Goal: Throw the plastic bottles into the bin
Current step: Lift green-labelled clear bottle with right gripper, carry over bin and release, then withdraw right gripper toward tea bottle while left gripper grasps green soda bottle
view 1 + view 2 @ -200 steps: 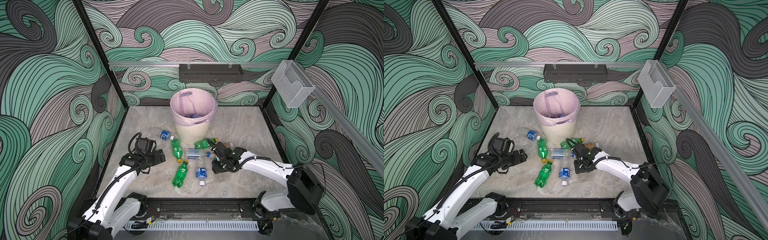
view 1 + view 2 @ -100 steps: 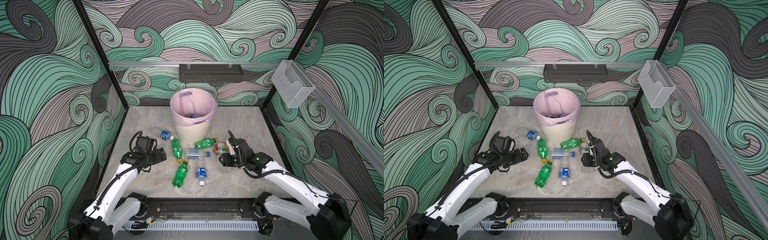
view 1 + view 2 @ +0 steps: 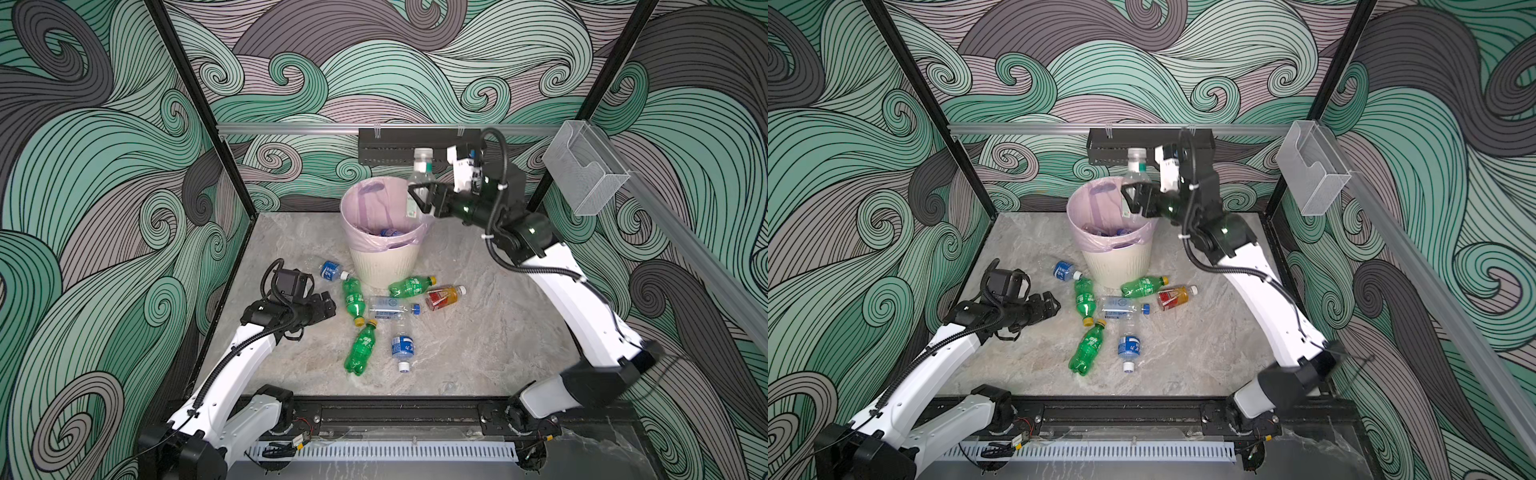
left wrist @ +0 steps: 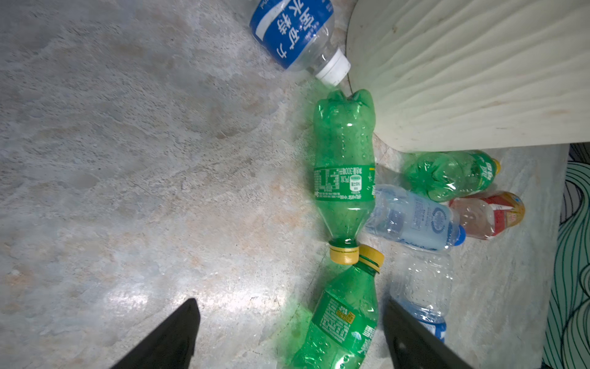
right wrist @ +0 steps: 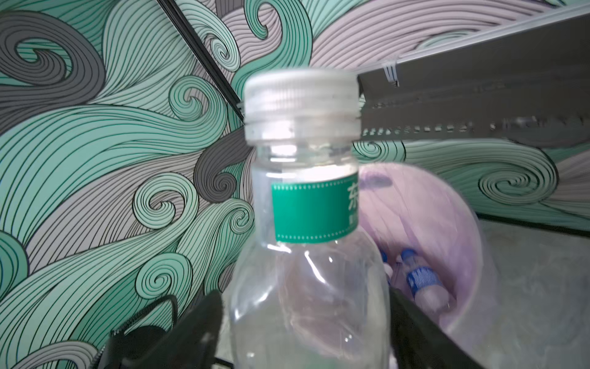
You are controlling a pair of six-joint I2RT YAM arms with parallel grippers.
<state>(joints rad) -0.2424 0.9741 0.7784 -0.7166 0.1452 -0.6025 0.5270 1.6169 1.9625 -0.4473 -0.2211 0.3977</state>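
Note:
The cream ribbed bin point(image 3: 384, 266) point(image 3: 1117, 266) with a pink liner stands at the back middle, with bottles inside. My right gripper point(image 3: 422, 200) point(image 3: 1136, 199) point(image 5: 306, 319) hovers over its right rim, open. A clear bottle with a green label point(image 3: 420, 183) point(image 5: 306, 207) stands upright between the spread jaws, slightly blurred. Several plastic bottles lie in front of the bin: green ones point(image 3: 354, 296) point(image 3: 362, 347), a blue-labelled one point(image 3: 402, 345) and an orange one point(image 3: 442, 296). My left gripper point(image 3: 328, 305) point(image 4: 292, 322) is open and low, just left of the green bottles.
A black perforated tray point(image 3: 415, 143) hangs on the back rail right behind the right gripper. A grey-white wire-mesh box point(image 3: 582, 174) is fixed to the right rail. Black frame posts stand at both back corners. The arms' base rail point(image 3: 386, 415) runs along the front.
My right arm rose from the table by the bottles up to the bin's rim, carrying the clear bottle, and its jaws have spread. The left arm has hardly moved.

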